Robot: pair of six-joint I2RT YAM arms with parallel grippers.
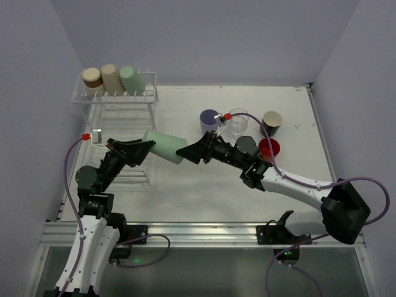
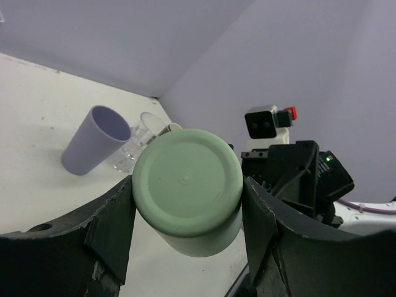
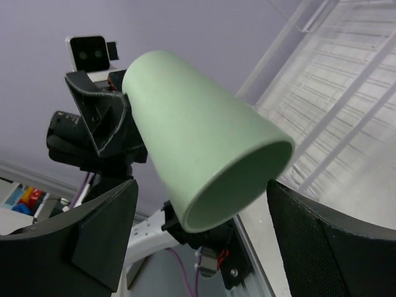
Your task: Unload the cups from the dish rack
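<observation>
Handover risk: pale green cup (image 1: pixel 164 147) is held sideways above the tabletop (image 1: pixel 204 198), beside the dish rack (image 1: pixel 124 114), left gripper (image 1: pixel 143 148) jaws clamped on its base. Right gripper (image 1: pixel 189 151) jaws are spread around the rim, not yet closed. The cup could be dropped if released early.

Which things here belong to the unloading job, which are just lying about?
Job: white wire dish rack; tan-brown, beige, pale green tumblers on its shelf; pale green tumbler held by left gripper; purple, clear glass, black, red tumblers on table.
Lying about: nothing; only purple arm cables.
</observation>
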